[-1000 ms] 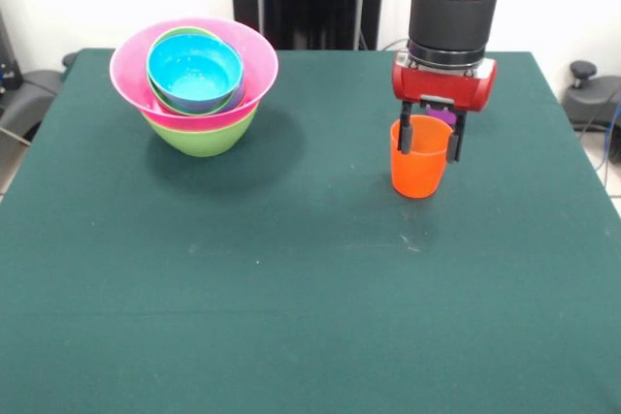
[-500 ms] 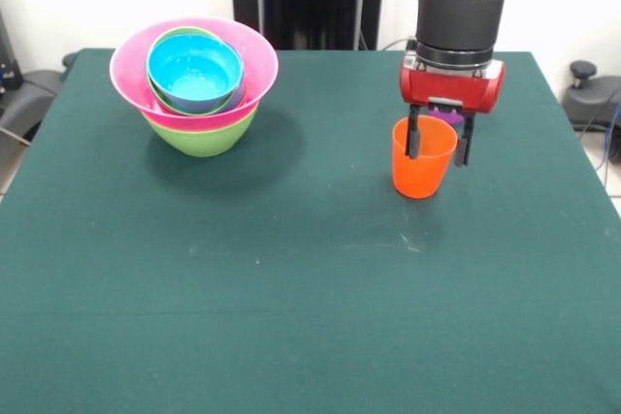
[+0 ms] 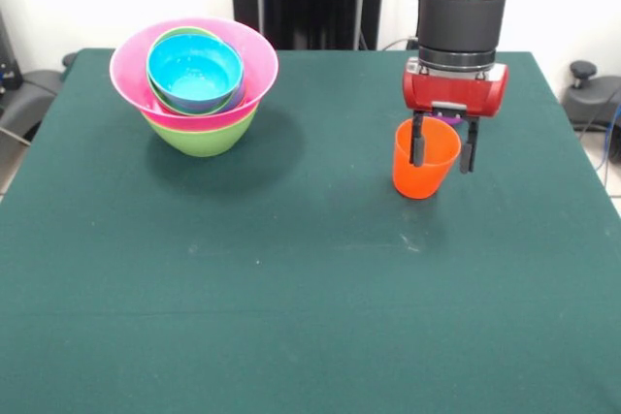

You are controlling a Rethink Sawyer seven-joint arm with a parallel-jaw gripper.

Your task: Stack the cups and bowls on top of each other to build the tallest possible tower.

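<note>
From my console the green desk (image 3: 291, 288) fills the front view. The tower (image 3: 194, 84) of nested bowls sits at about ten o'clock. At about two o'clock stands the orange cup (image 3: 422, 164), well apart from it. The gripper (image 3: 441, 150) hangs over that cup with its jaws spread, one finger inside the rim and one outside, clamping nothing. I judge the grasp comes next: I'd lower slightly, pinch the wall squarely, then lift straight up.
</note>
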